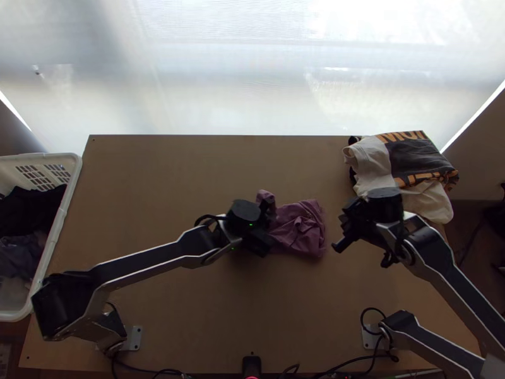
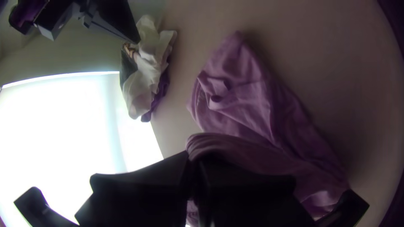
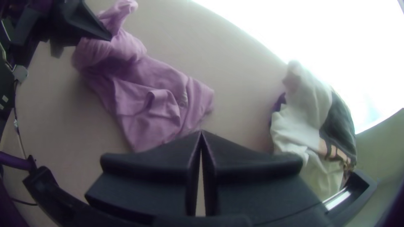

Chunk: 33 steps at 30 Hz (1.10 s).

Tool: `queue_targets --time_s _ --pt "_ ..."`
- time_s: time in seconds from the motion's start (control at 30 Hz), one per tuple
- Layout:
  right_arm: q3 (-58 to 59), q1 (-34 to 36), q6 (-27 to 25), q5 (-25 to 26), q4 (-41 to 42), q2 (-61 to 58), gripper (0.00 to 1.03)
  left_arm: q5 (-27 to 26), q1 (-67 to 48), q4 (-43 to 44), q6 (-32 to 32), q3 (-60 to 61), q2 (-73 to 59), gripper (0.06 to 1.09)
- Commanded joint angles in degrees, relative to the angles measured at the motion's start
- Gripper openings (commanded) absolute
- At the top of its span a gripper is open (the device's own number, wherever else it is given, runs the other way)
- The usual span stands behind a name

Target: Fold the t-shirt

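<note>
Left claw, rumpled mauve t-shirt.

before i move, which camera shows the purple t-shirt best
The right wrist view: most of the purple t-shirt is in sight there, bunched and creased. The left wrist view shows it close, but the left claw covers part; in the top view the left arm hides part.

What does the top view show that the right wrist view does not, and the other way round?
Top view: the white basket with dark clothes inside. Right wrist view: the jaws of the right gripper meeting at their tips, and a pale marking on the purple t-shirt.
Both: the bunched t-shirt, the left gripper at one end of it, and the pile of other clothes.
</note>
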<state>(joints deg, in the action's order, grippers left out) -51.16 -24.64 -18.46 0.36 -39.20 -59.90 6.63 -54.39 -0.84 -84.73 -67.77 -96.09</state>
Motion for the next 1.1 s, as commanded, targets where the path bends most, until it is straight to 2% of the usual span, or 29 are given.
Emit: queue_targets --time_s 0.0,0.2,0.43,0.57,0.6,0.63,0.67,0.7,0.9,1.07 --pt "4.13 7.86 -0.09 -0.27 -4.31 9.89 0.03 0.57 -4.58 -1.44 -1.32 -10.81 -9.46 0.09" --pt "5.45 12.87 -0.17 -1.42 -7.91 15.95 0.03 0.84 -6.87 -1.8 -5.1 -19.68 -19.48 0.09" --pt "5.8 19.72 -2.37 -3.52 -11.6 20.61 0.03 0.66 -8.71 -1.71 -5.97 -31.29 -32.05 0.09" --pt "5.98 20.6 -2.64 -4.14 -12.48 22.02 0.03 0.31 -9.15 -0.56 -5.18 -37.0 -37.76 0.1" --pt "5.98 20.6 -2.64 -4.14 -12.66 22.19 0.03 0.4 -9.07 0.14 -4.74 -37.88 -39.08 0.2" --pt "5.98 20.6 -2.64 -4.23 -12.74 22.28 0.03 0.57 -8.98 1.02 -4.66 -38.05 -40.14 0.53" --pt "5.89 20.6 -2.64 -4.23 -12.74 22.37 0.03 0.75 -8.71 1.02 -5.27 -37.96 -40.66 0.97" --pt "5.89 20.6 -2.64 -4.14 -12.74 22.37 0.03 0.66 -8.63 1.02 -5.1 -37.96 -40.58 1.04" --pt "5.8 20.6 -2.81 -4.14 -12.83 22.63 0.03 0.66 -8.54 0.67 1.67 -37.61 -35.39 1.04" --pt "5.89 20.6 -2.81 -4.23 -12.92 22.81 0.03 -1.54 -6.96 -8.83 5.36 -33.13 -24.76 1.04"
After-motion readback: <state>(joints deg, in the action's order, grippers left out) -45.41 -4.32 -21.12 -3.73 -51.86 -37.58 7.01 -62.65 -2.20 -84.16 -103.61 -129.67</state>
